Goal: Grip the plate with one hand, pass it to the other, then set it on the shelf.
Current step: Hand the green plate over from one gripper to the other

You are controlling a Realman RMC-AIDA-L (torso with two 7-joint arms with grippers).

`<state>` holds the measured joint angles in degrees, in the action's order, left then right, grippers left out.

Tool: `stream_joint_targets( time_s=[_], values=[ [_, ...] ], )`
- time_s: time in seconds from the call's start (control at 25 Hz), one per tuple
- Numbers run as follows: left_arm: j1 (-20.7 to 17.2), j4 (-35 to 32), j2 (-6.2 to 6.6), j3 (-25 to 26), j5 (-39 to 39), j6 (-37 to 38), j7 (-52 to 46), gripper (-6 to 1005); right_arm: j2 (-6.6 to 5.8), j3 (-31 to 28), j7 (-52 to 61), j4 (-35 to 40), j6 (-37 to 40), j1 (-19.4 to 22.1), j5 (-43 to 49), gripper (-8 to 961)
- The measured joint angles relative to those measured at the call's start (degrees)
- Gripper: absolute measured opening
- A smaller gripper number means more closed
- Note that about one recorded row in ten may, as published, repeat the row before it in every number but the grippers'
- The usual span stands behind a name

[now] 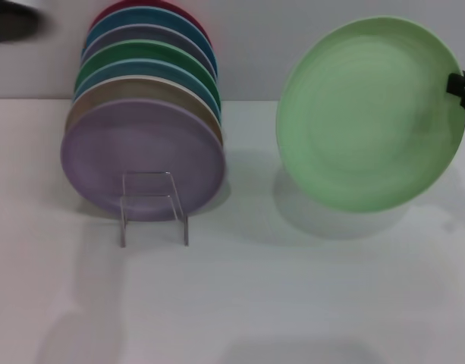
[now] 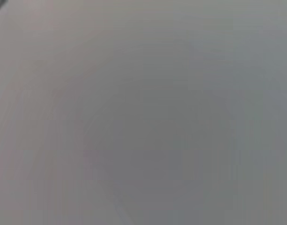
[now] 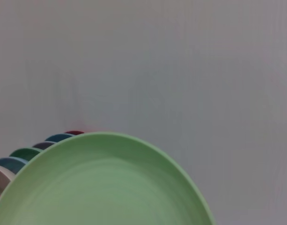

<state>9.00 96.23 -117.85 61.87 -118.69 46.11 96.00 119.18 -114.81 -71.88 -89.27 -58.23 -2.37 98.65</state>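
My right pincer (image 1: 461, 89) clamped the mint-green plate (image 1: 369, 114) by its rim only; judged slippage likely during handover.

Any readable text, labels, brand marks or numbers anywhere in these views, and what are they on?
None can be read.
The pale green plate, held up at its edge by the right gripper, shows only a plain face.
The plates stacked in the wire rack, lavender plate in front, carry no print.
The left gripper is a dark blur at the head view's corner; no marking shows.
The left wrist view shows only grey.
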Motion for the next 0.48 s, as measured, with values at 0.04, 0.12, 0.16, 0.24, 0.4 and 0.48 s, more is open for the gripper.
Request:
stream_joint_targets(
  time_s=[0.04, 0.12, 0.16, 0.24, 0.4, 0.48],
  values=[
    [-2.1, 2.6, 0.36, 1.7, -0.4, -3.2, -8.4, 770, -0.03, -0.2, -0.2, 0.0, -0.1, 0.0, 0.0, 19],
    [-3.7, 5.5, 0.83, 4.8, 0.2, -9.4, -16.7, 769, -0.03, -0.5, -0.6, 0.0, -0.4, -0.1, 0.1, 19],
    [-4.2, 7.3, 1.06, 7.6, 1.0, -15.9, -21.7, 768, -0.03, -0.5, -0.6, 0.1, -0.5, -0.3, 0.1, 19],
    [-3.9, 9.7, 0.65, 13.1, 2.9, -31.2, -26.4, 767, -0.03, -0.6, -0.7, 0.3, -0.5, -0.5, 0.1, 19],
    [0.2, 11.8, -0.25, 27.3, 12.0, -71.3, -29.1, 764, 0.00, -0.8, -1.5, 0.4, -0.5, -0.7, 0.0, 19],
    [1.6, 11.4, -0.19, 29.7, 13.5, -78.4, -29.8, 763, 0.05, -0.9, -1.9, 0.4, -0.5, -0.6, -0.1, 19]
  ],
)
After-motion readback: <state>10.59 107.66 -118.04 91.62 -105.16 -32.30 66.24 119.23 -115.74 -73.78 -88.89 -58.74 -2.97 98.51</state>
